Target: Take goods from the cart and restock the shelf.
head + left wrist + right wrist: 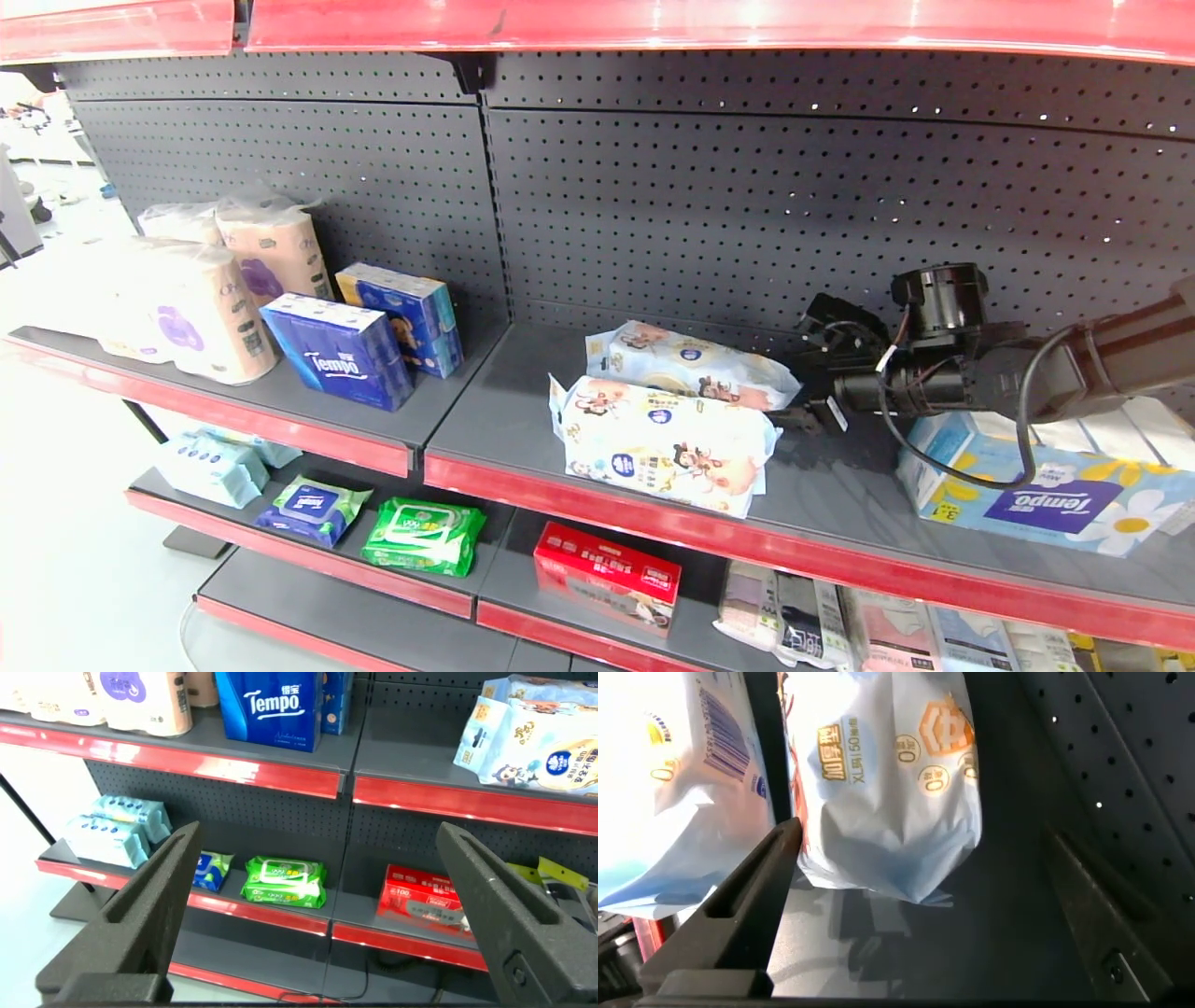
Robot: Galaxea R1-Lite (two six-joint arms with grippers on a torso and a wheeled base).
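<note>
Two white printed soft packs lie on the grey middle shelf [840, 495], one at the front [663, 443] and one behind it [686, 364]. My right gripper [805, 371] stands open at the right end of the back pack. In the right wrist view that back pack [887, 784] has its end at the gap between the spread fingers [738, 924], and nothing is clamped; the front pack [682, 793] lies beside it. My left gripper [318, 835] is open and holds nothing, off the shelf and facing the lower boards.
A flowered tissue box [1046, 485] sits under my right arm. Blue tissue packs [341, 350] and toilet rolls [187, 313] fill the shelf's left bay. Below are green wipes [283, 879] and a red box [428, 901]. The pegboard back wall [747, 205] is close behind.
</note>
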